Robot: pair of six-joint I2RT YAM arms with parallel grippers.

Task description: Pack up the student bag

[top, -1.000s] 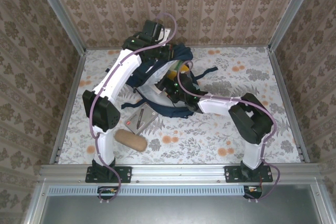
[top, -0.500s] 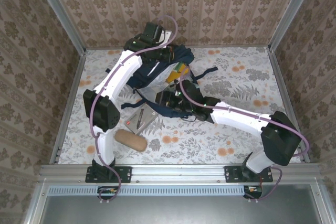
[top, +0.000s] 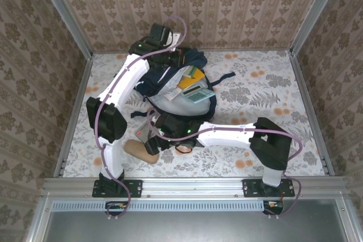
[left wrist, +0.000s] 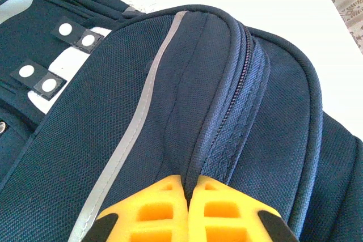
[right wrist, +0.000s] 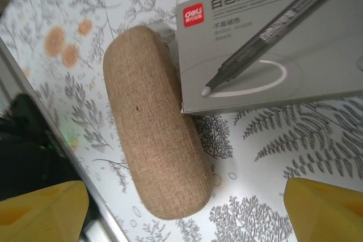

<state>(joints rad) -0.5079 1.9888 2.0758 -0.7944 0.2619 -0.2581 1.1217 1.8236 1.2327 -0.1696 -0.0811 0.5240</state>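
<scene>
Swinging out of the student bag (top: 195,59), which lies toward the back of the surface, the right gripper (right wrist: 181,211) now hangs near-left of it. A calculator (top: 197,92) rests in the bag's open mouth, so the next item is likely due. The left gripper (left wrist: 188,196) has its jaws clamped on the bag's top seam. The right jaws stand wide apart and empty above the brown case (right wrist: 153,123), beside the marker box (right wrist: 272,43).

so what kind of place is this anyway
Probably a robot test cell dressed up as a room: wallpapered panels in a metal frame, a floral table cover, and a mounting rail at the near edge.
</scene>
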